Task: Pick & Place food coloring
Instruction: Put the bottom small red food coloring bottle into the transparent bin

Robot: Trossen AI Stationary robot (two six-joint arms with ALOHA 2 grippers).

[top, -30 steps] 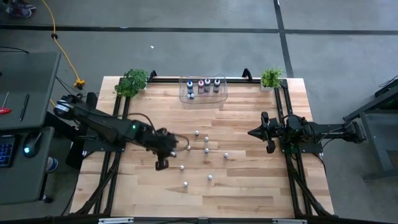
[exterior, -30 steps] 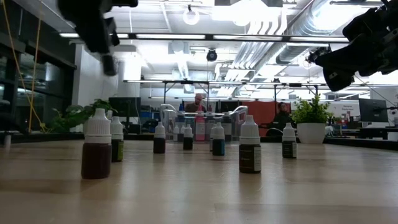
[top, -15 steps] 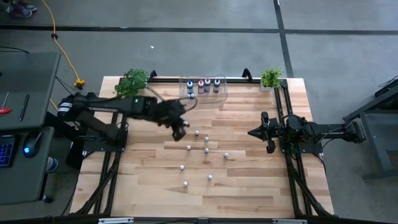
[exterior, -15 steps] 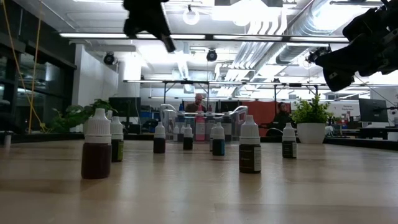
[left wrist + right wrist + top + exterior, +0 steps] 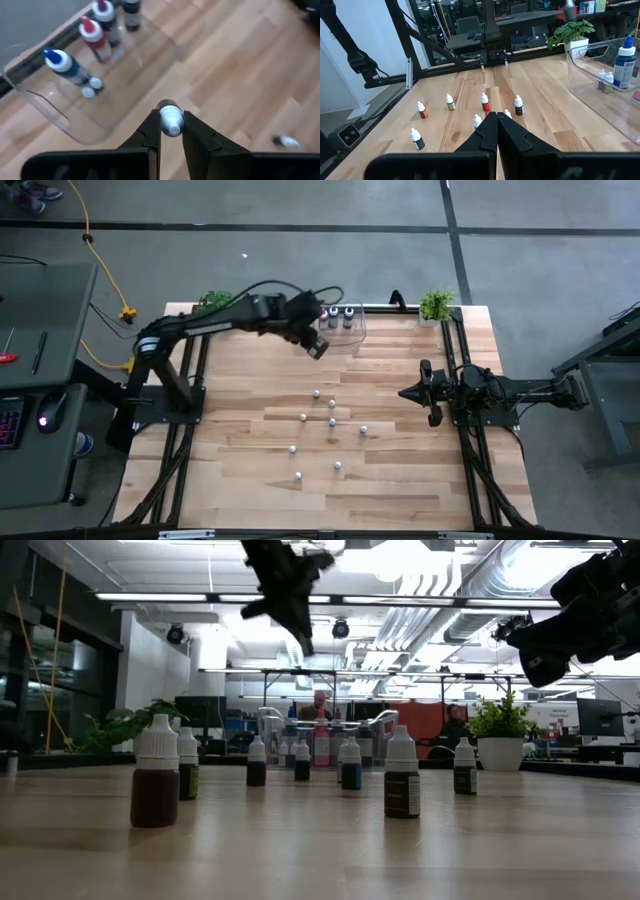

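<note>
My left gripper (image 5: 319, 348) hangs high over the table just on the near side of the clear plastic bin (image 5: 352, 330), shut on one small whitish food coloring bottle (image 5: 170, 120). In the bin stand larger bottles with blue (image 5: 62, 64), red (image 5: 96, 35) and dark bodies, plus two small ones (image 5: 91, 88). Several small bottles (image 5: 332, 422) stand upright on their bases mid-table. My right gripper (image 5: 405, 393) waits shut at the table's right side, touching nothing. My left gripper pinches the small bottle by its white cap between the two fingertips (image 5: 152, 127). The fingers slant down toward the table from above, and the bottle lies along them, one end (image 5: 168, 106) poking past the tips. The bottle is lifted clear of the table.
Potted plants stand at the far left corner (image 5: 212, 308) and the far right corner (image 5: 436, 304). Black frame rails run along the left, right and far edges. Bare wood lies between the bin and the group of small bottles (image 5: 400, 780).
My left gripper has swung from the near-left part of the table toward the far edge, passing over the small bottles and ending beside the bin, staying high above the table. The bottles on the table have kept their places.
</note>
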